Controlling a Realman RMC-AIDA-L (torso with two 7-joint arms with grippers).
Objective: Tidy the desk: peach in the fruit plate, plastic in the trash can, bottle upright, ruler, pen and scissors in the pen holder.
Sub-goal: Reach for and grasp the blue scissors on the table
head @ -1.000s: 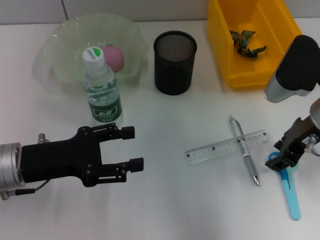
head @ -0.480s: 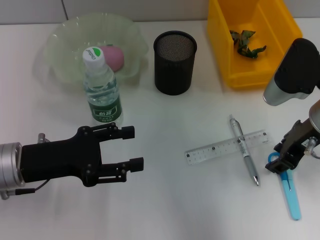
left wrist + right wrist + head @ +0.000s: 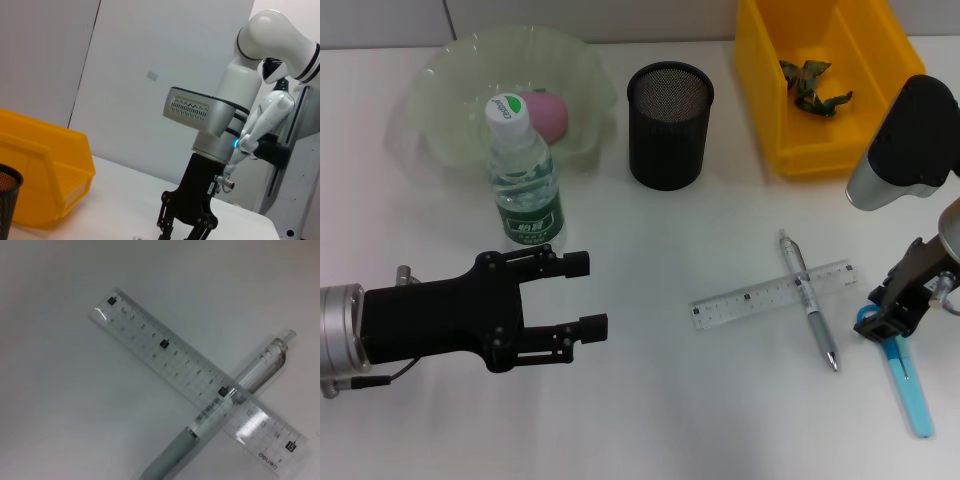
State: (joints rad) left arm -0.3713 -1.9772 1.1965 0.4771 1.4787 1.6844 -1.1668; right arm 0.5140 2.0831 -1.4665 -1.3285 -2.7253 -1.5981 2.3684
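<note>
Your right gripper sits at 4 o'clock over the blue scissors; whether it grips them, you cannot tell. Left gripper at 8 o'clock, fingers spread, empty. At centre, one clear ruler lies across one grey pen on the white desk. Farther: one upright plastic bottle, one mesh pen holder, one peach in the translucent fruit plate.

ruler w/ nos. 14, 15, "deli" brand
</note>
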